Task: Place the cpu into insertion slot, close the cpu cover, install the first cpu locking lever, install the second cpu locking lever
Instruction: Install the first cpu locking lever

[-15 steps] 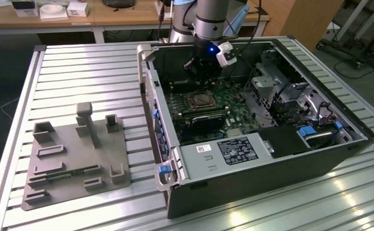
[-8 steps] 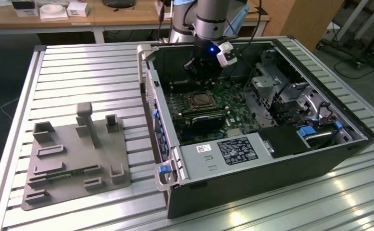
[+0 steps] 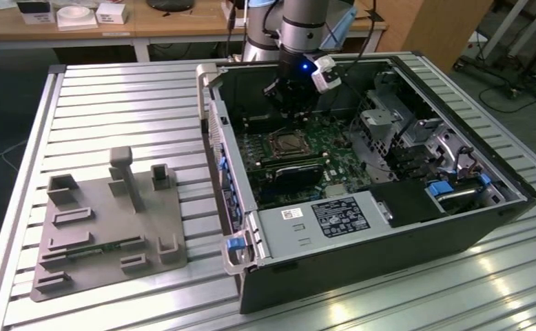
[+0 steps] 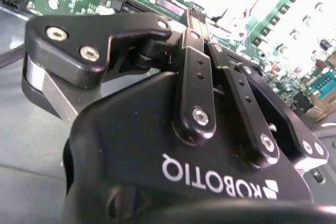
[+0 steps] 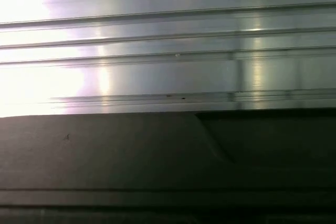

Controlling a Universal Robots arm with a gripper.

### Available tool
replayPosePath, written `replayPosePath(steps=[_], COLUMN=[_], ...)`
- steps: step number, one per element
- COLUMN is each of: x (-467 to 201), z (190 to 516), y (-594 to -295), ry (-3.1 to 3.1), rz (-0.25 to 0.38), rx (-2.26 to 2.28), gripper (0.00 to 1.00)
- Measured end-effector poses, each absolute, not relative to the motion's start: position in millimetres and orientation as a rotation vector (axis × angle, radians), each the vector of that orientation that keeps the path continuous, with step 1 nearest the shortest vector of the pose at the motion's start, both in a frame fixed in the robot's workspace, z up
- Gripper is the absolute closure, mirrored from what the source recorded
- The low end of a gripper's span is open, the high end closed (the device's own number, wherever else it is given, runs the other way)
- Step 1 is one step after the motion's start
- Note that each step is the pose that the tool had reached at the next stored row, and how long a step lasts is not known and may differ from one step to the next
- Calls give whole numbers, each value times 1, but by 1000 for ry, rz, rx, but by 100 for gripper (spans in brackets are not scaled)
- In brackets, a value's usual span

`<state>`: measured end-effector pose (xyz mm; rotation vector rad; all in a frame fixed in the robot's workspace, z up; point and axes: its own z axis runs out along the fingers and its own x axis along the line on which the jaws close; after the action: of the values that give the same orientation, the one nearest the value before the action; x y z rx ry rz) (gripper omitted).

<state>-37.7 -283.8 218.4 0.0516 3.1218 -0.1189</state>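
Where the table point(image 3: 415, 296) lies nearest: ribbed metal slats, carrying all the rest.
Fixture point(image 3: 102, 227): grey moulded tray on the slats, at the exterior view's left.
Case point(image 3: 369, 255): black, lying open side up at the exterior view's right, apart from the fixture; a labelled unit point(image 3: 339, 215) fills its near end.
Board point(image 3: 342, 141): green, on the case floor past that unit.
Slot point(image 3: 289, 143): square, silvery rim, darker middle, set in the board (what lies in it is too small to tell).
Gripper point(image 3: 291, 109): hangs over the board beyond the slot, apart from it, near the case's far wall.
Jaws: together; in the second wrist view the fingers point(image 4: 195, 66) meet at their tips over the bright board.
Desk point(image 3: 185, 21): wooden, behind the table, small white boxes point(image 3: 75, 14) on it.
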Motion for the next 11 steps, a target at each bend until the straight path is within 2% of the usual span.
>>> replayPosePath(steps=[3,8,11], x=[-38,-38,-38], z=[218,218,218], y=[-288,-293,-295], ry=[3124,3126,3125], rz=[-74,57,76], rx=[52,53,53], gripper=[90,90,90])
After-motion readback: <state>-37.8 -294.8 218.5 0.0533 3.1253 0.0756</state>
